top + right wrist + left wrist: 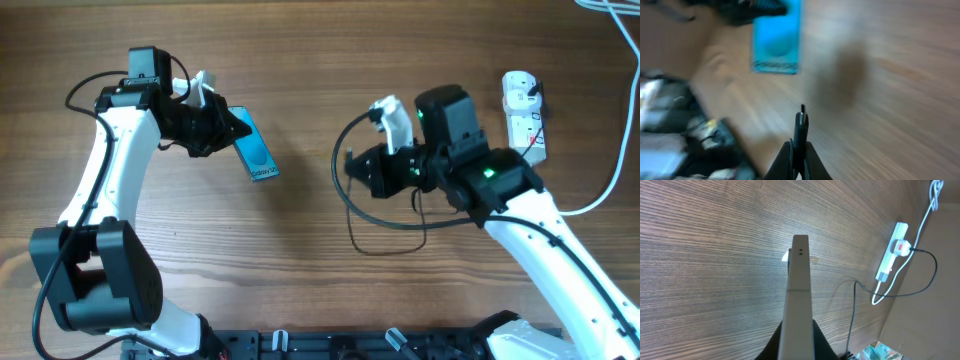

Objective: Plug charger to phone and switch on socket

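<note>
My left gripper (pixel 222 128) is shut on the phone (pixel 256 150), holding it tilted above the table; its cyan screen faces up in the overhead view. In the left wrist view the phone's pale edge (pixel 799 295) runs up from the jaws (pixel 799 342). My right gripper (pixel 362 168) is shut on the charger's black connector tip (pixel 801 127), which points toward the phone (pixel 776 37), still apart from it. The black cable (pixel 385 225) loops on the table below the right arm. The white socket (pixel 522 115) lies at the far right, with a plug head in it (pixel 900 247).
A thick white cord (pixel 610 190) runs from the socket along the right edge of the table. Bare wooden table (pixel 300 260) lies between the two arms. The right wrist view is motion-blurred.
</note>
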### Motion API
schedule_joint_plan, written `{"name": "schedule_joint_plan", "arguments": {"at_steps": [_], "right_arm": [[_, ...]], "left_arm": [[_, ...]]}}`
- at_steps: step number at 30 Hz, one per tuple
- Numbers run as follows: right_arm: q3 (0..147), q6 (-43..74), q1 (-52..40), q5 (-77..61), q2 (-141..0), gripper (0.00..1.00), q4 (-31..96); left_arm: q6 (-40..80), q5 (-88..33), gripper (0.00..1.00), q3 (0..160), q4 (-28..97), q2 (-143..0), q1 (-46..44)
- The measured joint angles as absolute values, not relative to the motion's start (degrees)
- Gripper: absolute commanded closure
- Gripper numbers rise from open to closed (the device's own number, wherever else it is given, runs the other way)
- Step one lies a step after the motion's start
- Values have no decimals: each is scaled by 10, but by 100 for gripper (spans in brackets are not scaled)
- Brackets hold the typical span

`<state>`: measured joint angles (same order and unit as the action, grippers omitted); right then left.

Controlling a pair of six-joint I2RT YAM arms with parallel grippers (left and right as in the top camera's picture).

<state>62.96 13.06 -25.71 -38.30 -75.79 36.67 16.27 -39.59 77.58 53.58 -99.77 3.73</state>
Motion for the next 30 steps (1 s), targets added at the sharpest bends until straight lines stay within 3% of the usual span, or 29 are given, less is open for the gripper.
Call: {"name": "schedule_joint_plan", "arguments": {"at_steps": [7,15,20,30], "right_arm": [[535,147,-258,-590,-758,96,278],[506,293,-329,-611,-758,96,114],[503,356,-337,-584,-758,96,37],[503,375,-337,-580,-788,96,-1]], "left_arm": [[97,-592,96,776,468,-998,37],[88,-840,96,775,378,-998,37],[95,-871,96,775,383,-998,37],[117,-872,96,775,388,-998,11]]}}
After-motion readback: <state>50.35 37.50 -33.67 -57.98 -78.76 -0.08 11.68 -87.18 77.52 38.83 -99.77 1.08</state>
